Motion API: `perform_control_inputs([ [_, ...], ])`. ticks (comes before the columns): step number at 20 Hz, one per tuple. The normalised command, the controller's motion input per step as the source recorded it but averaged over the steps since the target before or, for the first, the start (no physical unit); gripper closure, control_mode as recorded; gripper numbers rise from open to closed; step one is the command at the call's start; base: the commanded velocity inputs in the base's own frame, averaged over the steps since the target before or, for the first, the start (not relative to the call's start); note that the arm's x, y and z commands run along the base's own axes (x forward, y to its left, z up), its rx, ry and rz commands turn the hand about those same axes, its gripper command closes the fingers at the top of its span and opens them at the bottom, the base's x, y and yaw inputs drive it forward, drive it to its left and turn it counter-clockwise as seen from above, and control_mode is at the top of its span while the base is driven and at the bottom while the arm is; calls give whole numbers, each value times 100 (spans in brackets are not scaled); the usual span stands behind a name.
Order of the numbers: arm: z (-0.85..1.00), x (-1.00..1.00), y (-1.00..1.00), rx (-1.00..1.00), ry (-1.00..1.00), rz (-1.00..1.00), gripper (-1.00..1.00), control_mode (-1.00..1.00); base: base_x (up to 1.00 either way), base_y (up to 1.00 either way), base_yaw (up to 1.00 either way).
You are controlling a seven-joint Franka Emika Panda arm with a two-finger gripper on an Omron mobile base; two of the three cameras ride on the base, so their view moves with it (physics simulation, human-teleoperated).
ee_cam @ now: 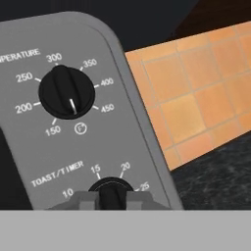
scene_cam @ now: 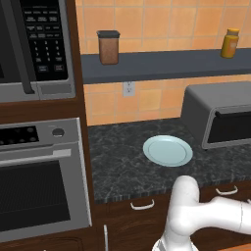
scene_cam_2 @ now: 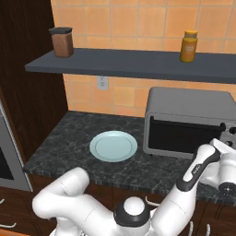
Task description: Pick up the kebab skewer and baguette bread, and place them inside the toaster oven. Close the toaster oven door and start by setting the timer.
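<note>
The toaster oven (scene_cam: 215, 105) (scene_cam_2: 186, 103) stands on the counter at the right, and the toaster oven door (scene_cam: 230, 128) (scene_cam_2: 180, 136) is up against its front. In the hand view my gripper (ee_cam: 113, 198) is shut on the black toast/timer knob (ee_cam: 112, 188) on the control panel, one finger on each side of its ridge. Higher on the panel sits the temperature knob (ee_cam: 66, 91). The kebab skewer and the baguette bread are hidden from view. In the right base view the arm reaches to the right end of the oven's front.
A pale blue plate (scene_cam: 167, 150) (scene_cam_2: 113, 146) lies bare on the dark counter left of the toaster oven. The shelf above carries a brown canister (scene_cam: 108, 47) and a yellow jar (scene_cam: 229, 43). A microwave (scene_cam: 34, 44) and a wall oven (scene_cam: 39, 181) stand at the left.
</note>
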Motion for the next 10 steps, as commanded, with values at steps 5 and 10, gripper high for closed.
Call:
perform_control_inputs([
  [5,0,50,2,0,-14,0,100,-100,0,0,0],
  [10,2,28,1,0,-4,0,100,-100,0,0,0],
])
